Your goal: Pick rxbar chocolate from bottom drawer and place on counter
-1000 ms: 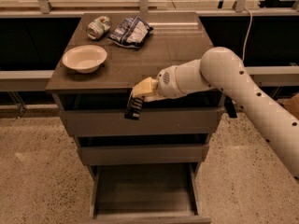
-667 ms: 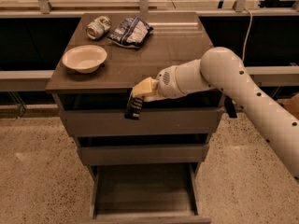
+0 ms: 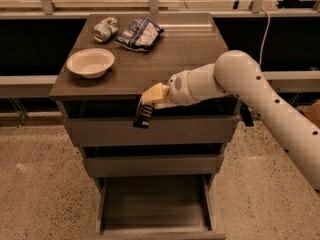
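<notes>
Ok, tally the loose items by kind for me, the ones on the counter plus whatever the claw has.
bowl: 1, on the counter
crushed can: 1, on the counter
snack bag: 1, on the counter
rxbar chocolate: 1, gripped by the claw at the counter's front edge, hanging in front of the top drawer
Total: 4

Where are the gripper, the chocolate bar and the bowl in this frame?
Gripper (image 3: 146,103): camera view, between its fingertips, at the front edge of the counter (image 3: 190,54).
Chocolate bar (image 3: 143,116): camera view, middle of the black wrapper, hanging from the shut gripper.
Bowl (image 3: 90,63): camera view, bare inside, on the counter's left.
</notes>
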